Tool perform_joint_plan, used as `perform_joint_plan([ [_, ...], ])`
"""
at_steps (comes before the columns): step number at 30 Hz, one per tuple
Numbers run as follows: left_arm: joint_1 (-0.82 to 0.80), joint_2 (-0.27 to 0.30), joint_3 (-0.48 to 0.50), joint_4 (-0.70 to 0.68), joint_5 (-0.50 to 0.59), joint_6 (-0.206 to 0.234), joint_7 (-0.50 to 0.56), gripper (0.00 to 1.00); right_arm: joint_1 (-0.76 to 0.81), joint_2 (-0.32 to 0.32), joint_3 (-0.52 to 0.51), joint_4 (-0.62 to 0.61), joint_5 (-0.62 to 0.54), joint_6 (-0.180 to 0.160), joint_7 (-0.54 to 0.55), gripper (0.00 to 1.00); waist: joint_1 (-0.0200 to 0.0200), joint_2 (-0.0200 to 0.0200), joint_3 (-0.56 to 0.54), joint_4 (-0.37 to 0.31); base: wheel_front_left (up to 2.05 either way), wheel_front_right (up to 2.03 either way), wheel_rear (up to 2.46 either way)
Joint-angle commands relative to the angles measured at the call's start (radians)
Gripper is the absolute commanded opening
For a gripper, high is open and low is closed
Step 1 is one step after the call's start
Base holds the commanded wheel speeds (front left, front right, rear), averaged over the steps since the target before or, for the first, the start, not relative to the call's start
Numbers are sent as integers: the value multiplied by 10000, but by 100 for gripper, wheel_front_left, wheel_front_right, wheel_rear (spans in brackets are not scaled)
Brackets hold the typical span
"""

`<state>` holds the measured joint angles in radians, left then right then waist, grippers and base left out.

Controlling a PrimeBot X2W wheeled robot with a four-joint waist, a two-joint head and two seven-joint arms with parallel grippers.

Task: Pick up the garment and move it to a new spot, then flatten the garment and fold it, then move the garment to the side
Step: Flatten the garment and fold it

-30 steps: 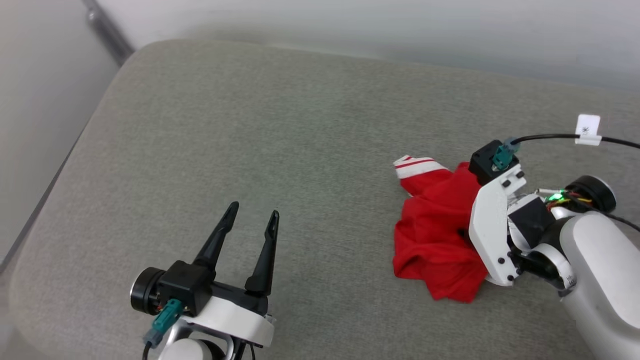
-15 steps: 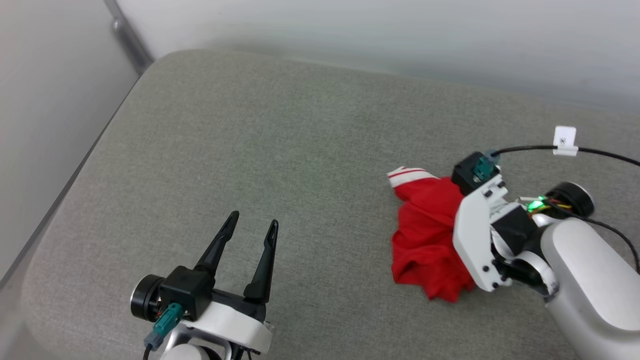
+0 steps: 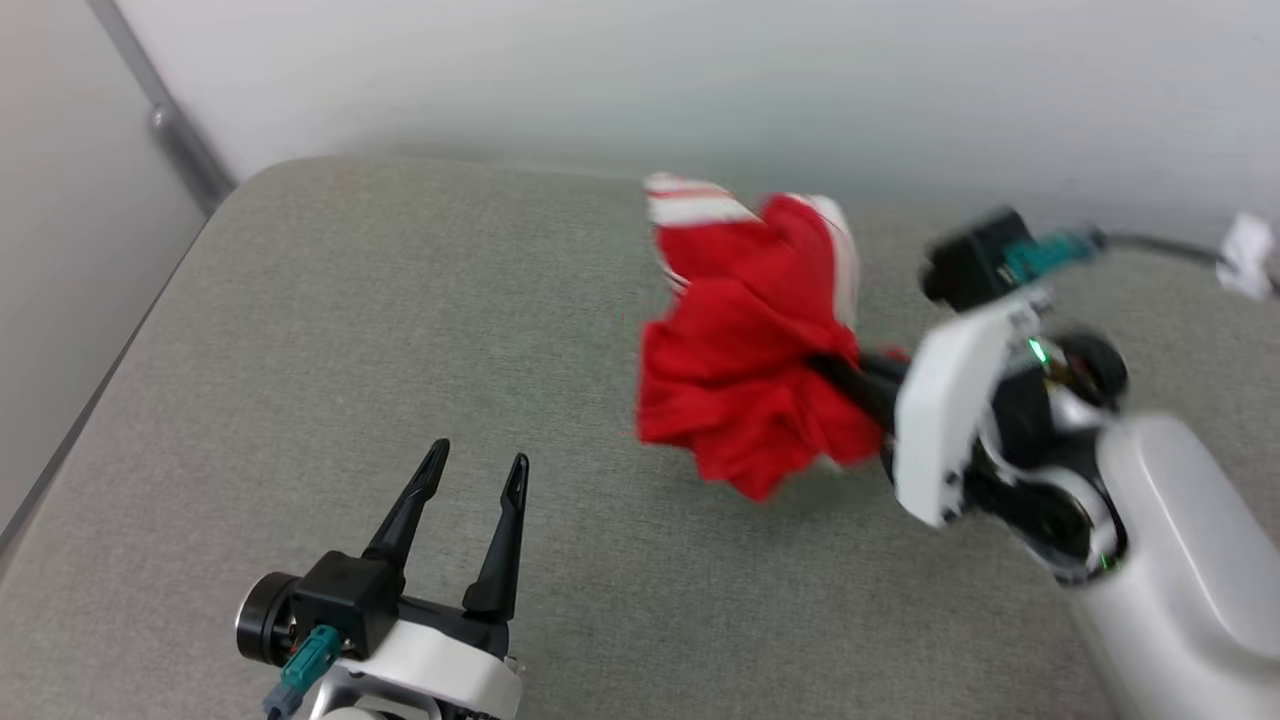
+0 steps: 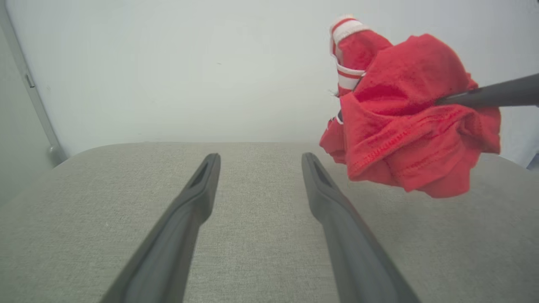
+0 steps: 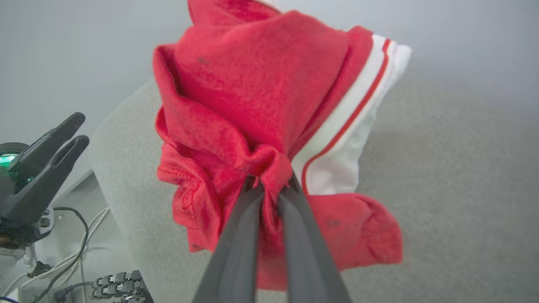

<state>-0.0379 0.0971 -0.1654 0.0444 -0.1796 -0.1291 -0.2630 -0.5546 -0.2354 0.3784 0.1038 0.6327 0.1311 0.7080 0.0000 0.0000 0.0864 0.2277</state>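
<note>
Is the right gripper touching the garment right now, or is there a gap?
Touching. In the right wrist view the right gripper is shut on a bunched fold of the red garment, with fabric squeezed between its tips.

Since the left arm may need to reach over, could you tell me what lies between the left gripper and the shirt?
Only bare grey cushion, seen in the head view; the right gripper holds the shirt bunched above it.

Red garment (image 3: 745, 385), bunched, white striped trim, hanging above cushion
</note>
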Motion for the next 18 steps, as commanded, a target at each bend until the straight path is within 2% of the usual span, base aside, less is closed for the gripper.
perform_joint_plan([
  [1, 115, -5, 9, -18, 21, -14, -27, 100, 633, 7, -326, 135, 168, -5, -159, 0, 0, 0, -7, -98, 0, 0, 0],
  [6, 91, 57, -42, -8, -39, -14, -27, 100, 2687, -314, -1559, 648, 395, -5, -777, 0, 0, 0, 111, -327, 0, 0, 0],
  [9, 22, 116, -73, 27, -63, -14, -27, 100, 3538, -509, -1947, 959, 241, -5, -1294, 0, 0, 0, 176, -470, 0, 0, 0],
  [15, -72, 255, -68, 86, -81, -14, -27, 100, 4447, -464, -2491, 1190, 219, -7, -2014, 0, 0, 0, 203, -835, 0, 0, 0],
  [18, -104, 274, -88, 116, -92, -14, -27, 100, 4636, -495, -2947, 1362, -144, -7, -2298, 0, 0, 0, 158, -984, 0, 0, 0],
])
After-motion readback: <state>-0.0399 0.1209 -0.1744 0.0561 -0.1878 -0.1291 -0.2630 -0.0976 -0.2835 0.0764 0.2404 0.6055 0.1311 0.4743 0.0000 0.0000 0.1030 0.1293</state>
